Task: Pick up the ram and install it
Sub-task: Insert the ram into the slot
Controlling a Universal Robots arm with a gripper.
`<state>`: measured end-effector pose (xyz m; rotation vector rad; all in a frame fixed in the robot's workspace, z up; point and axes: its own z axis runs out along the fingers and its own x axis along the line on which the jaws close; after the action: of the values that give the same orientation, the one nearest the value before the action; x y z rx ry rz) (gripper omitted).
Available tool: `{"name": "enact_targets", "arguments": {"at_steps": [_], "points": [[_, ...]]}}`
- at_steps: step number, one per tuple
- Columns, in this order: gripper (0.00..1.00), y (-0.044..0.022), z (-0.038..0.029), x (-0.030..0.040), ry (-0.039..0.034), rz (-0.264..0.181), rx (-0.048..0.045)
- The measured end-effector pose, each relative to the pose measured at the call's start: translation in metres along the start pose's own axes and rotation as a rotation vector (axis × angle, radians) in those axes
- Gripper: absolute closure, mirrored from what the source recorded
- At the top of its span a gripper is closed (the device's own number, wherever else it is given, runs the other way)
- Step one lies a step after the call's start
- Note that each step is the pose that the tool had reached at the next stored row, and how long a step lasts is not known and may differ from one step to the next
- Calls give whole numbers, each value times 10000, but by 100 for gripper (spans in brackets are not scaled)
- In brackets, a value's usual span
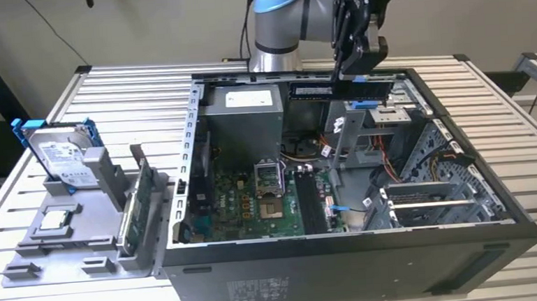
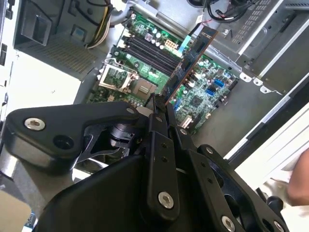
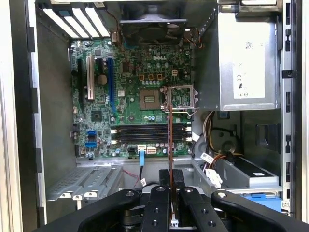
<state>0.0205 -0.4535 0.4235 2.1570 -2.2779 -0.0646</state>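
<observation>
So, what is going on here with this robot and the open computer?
The robot's pincer is shut on the ram and holds it in the air above the open computer case. In the first wrist view the dark memory slots on the motherboard lie below it. The ram is not yet seated in a slot.

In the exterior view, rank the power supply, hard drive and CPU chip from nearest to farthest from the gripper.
1. Power supply: inside the case, to the exterior view's left of the gripper holding the ram.
2. Hard drive: upright in the holder outside the case.
3. CPU chip: flat on that holder's base.
</observation>
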Motion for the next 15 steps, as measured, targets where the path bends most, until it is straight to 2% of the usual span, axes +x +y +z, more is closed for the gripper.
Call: {"name": "enact_targets", "arguments": {"at_steps": [9, 15], "points": [[86, 0, 0, 0, 1, 6, 0], [86, 0, 0, -1, -10, 394, 10]]}}
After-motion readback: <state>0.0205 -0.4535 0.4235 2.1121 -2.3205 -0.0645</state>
